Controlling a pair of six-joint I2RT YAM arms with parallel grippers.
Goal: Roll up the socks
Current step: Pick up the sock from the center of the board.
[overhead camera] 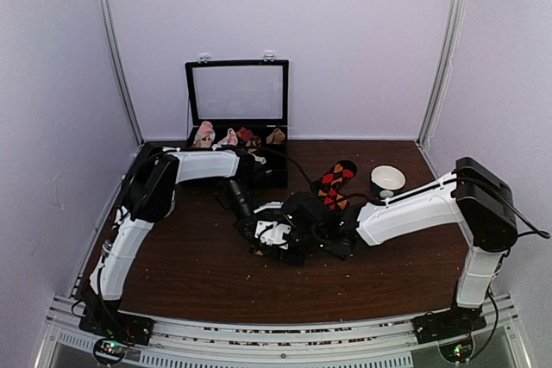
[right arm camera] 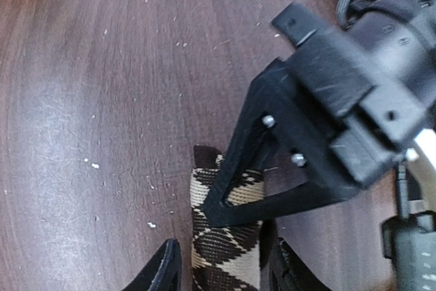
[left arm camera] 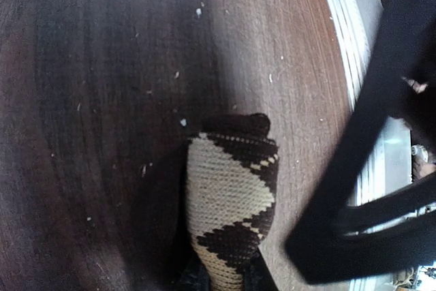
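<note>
Between right hand [right arm camera: 223, 270] fingers: tan-diamond sock [right arm camera: 221, 247], left hand [right arm camera: 228, 206] pinching it.

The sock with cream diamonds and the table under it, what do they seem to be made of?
The sock looks like soft knitted yarn, matte: fine stitch rows show in its cream and dark diamonds. The table looks like dark wood with a smooth, slightly glossy finish: grain lines and pale reflections show. It may be wood-pattern laminate.

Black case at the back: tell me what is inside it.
Along the back of the case show a pink bundle, a white bundle, a dark red bundle and a tan bundle. The left arm crosses its front, so whatever lies nearer is hidden.
</note>
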